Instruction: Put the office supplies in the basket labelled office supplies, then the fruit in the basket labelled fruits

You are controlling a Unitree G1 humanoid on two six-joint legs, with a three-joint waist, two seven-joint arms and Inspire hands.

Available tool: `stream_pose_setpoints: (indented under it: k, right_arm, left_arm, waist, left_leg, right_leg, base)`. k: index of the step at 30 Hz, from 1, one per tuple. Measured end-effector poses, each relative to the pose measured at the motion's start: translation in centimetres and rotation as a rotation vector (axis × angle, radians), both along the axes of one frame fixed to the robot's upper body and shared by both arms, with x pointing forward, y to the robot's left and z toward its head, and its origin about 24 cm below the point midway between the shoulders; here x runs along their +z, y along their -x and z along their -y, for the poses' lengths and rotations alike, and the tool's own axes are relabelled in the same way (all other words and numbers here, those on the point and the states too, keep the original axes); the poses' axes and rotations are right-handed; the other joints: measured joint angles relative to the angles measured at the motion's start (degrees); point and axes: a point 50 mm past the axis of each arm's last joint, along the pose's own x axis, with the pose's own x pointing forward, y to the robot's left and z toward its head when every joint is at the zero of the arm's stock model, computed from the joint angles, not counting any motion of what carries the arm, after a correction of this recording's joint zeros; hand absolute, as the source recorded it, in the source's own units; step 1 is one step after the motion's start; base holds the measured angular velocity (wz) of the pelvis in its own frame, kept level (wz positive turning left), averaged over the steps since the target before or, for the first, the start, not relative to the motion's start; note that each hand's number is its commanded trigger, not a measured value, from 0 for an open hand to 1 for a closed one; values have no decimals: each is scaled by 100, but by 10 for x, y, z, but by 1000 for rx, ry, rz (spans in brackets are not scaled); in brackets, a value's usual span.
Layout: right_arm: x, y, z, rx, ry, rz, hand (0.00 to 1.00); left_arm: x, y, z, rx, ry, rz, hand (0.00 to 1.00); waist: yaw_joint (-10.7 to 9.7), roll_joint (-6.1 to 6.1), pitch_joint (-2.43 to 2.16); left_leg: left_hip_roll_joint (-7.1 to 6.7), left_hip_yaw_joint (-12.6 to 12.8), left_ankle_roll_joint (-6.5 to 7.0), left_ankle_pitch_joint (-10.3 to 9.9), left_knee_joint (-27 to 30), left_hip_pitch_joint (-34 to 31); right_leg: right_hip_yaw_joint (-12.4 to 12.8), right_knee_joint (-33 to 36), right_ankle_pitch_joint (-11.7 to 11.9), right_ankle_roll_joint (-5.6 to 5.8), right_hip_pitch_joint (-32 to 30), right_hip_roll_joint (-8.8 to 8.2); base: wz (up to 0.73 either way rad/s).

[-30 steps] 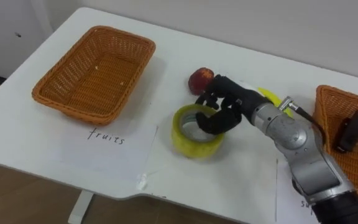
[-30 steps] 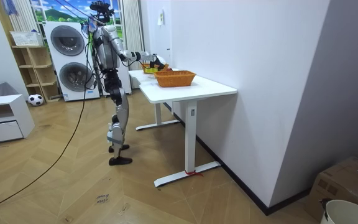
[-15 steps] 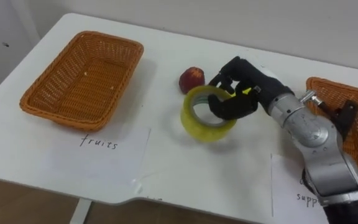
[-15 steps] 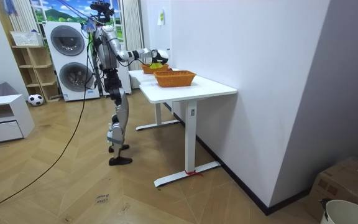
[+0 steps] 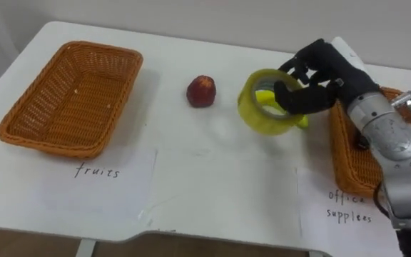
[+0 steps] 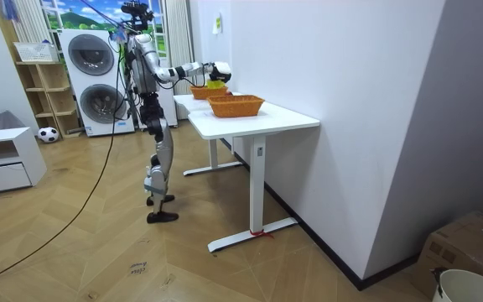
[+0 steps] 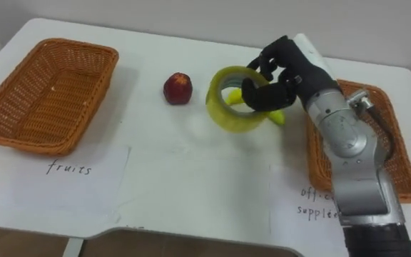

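My right hand [image 5: 325, 70] is shut on a yellow tape roll [image 5: 252, 118], fingers hooked through its hole, and holds it above the table just left of the right-hand wicker basket [image 5: 342, 170]. A banana [image 7: 277, 116] lies on the table behind the roll, mostly hidden by it. A red apple [image 5: 200, 91] sits on the white table left of the roll. The empty wicker basket [image 5: 21, 133] for fruit stands at the far left. In the room view the robot stands at the table's end with that arm [image 6: 193, 67] stretched over it.
A paper label [image 5: 102, 182] lies in front of the left basket and another [image 5: 341, 210] in front of the right one. My forearm [image 5: 398, 153] covers much of the right basket. The table's front edge [image 7: 191, 232] runs close below.
My right hand has lifted the tape roll off the table and carried it to the right, toward the right-hand basket. The view has also shifted to the right.
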Motion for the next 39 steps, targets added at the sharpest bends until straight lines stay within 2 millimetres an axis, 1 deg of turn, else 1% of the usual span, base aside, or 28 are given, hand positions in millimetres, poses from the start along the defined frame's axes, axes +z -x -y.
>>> stream_pose_setpoints:
  k: [3, 4, 6, 8, 10, 13, 17, 21, 26, 27, 31, 34, 36, 39]
  right_arm:
    - [2, 0, 5, -33, -26, 25, 100]
    - [3, 0, 6, -40, -27, 31, 100]
    - [4, 0, 8, -56, -24, 45, 100]
    - [5, 0, 11, -64, -12, 49, 100]
    - [7, 1, 14, -71, -5, 52, 100]
    - [9, 1, 22, -103, -43, 63, 100]
    - [3, 1, 35, -163, -95, 55, 100]
    - [0, 1, 41, -192, -107, 47, 100]
    - [1, 2, 43, -207, -105, 56, 100]
    - [0, 2, 44, -211, -107, 57, 100]
    - [-3, 5, 48, -227, -107, 50, 100]
    - [-8, 9, 50, -240, -112, 36, 100]
    - [-18, 14, 53, -251, -122, 3, 100]
    - [-26, 21, 57, -267, -124, -27, 100]
  left_arm:
    - [2, -2, -3, -5, -11, 19, 0]
    - [2, -2, -4, -6, -15, 21, 0]
    - [4, 0, -9, -7, -34, 19, 0]
    - [4, 2, -12, -3, -49, 15, 0]
    - [5, 5, -15, 11, -58, 12, 0]
    - [5, 10, -17, 19, -71, 3, 0]
    - [6, 12, -18, 27, -97, -3, 0]
    - [6, 14, -19, 31, -109, -7, 0]
    - [7, 14, -20, 33, -131, -5, 0]
    - [7, 16, -20, 35, -135, -11, 0]
    - [7, 17, -21, 37, -148, -9, 0]
    - [7, 18, -21, 39, -152, -11, 0]
    - [7, 20, -21, 41, -153, -14, 0]
    - [7, 23, -21, 44, -154, -21, 0]
  waist:
    - [-42, -13, -5]
    - [-45, -15, -6]
    - [-164, -25, -7]
    - [-200, -37, -8]
    - [-230, -58, -14]
    - [-268, -98, -19]
    - [-312, -165, -58]
    - [-339, -173, -53]
    - [-339, -165, -47]
    - [-345, -163, -47]
    - [-350, -161, -45]
    - [-349, -159, -43]
    - [-341, -158, -40]
    - [-350, -130, -11]
  left_leg:
    - [6, 34, 0, 0, -6, 24]
    - [15, 34, 0, 0, -8, 28]
    - [38, 36, 0, 0, -16, 31]
    - [42, 55, 0, 0, -21, 31]
    - [52, 128, -1, 0, -24, 34]
    - [57, 138, -1, -1, -24, 34]
    - [58, 142, -1, -1, -24, 41]
    - [66, 171, -2, -1, -21, 49]
    - [72, 188, -4, -2, -32, 31]
    - [71, 190, -4, -2, -32, 32]
    - [67, 189, -3, -2, -39, 33]
    - [70, 200, -3, -2, -39, 41]
    - [71, 216, -3, -2, -39, 51]
    - [90, 258, -3, -2, -40, 47]
  right_leg:
    - [104, 0, 0, 0, -25, 3]
    - [113, 0, 0, 0, -28, 2]
    - [119, 6, 0, 0, -32, 3]
    - [128, 6, 0, 1, -42, 8]
    - [162, 6, 0, 0, -55, 19]
    - [158, 8, 3, -3, -58, 32]
    - [176, 18, 11, -16, -56, 46]
    - [198, 34, 19, -22, -66, 50]
    - [246, 110, 23, -25, -144, 65]
    - [246, 109, 23, -26, -143, 65]
    - [245, 106, 23, -26, -142, 63]
    - [251, 101, 23, -26, -135, 59]
    - [263, 100, 23, -25, -128, 52]
    - [265, 97, 25, -21, -147, 45]
  base:
    - [-16]
    - [-12]
    - [-2]
    - [-4]
    - [-10]
    - [-1]
    - [-1]
    - [-4]
    - [-5]
    - [0]
    - [0]
    - [0]
    - [0]
    - [-5]
